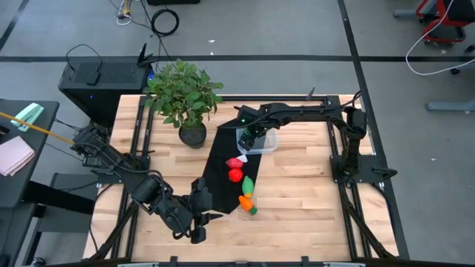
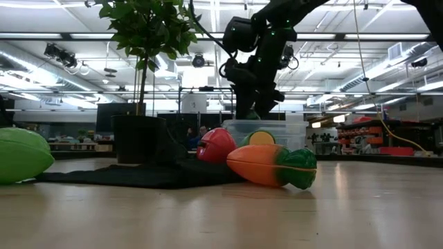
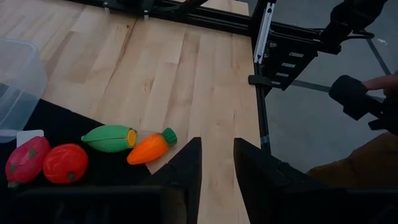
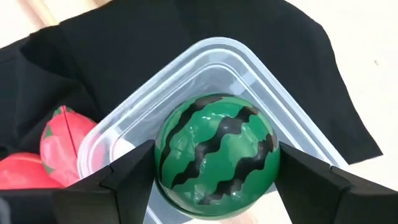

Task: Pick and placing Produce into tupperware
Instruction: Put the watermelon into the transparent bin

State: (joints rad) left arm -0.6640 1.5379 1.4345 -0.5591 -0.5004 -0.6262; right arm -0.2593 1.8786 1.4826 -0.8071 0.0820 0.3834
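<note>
The right claw (image 4: 214,180) is clenched on the striped green ball (image 4: 216,149), a finger on either side, holding it directly over the open clear tub (image 4: 298,134), which sits at the black cloth's (image 1: 220,167) 12 o'clock end. Toward 6 o'clock from the tub, the other toys lie in a line on the cloth: a pinkish-red fruit (image 1: 234,163), a red one (image 1: 235,176), the green oblong piece (image 1: 249,185) with its long axis running about 12 to 6 o'clock, and the carrot (image 1: 247,203), leafy end toward 4 o'clock. The left claw (image 3: 216,165) waits near the table's 7 o'clock corner, fingers parted and holding nothing.
</note>
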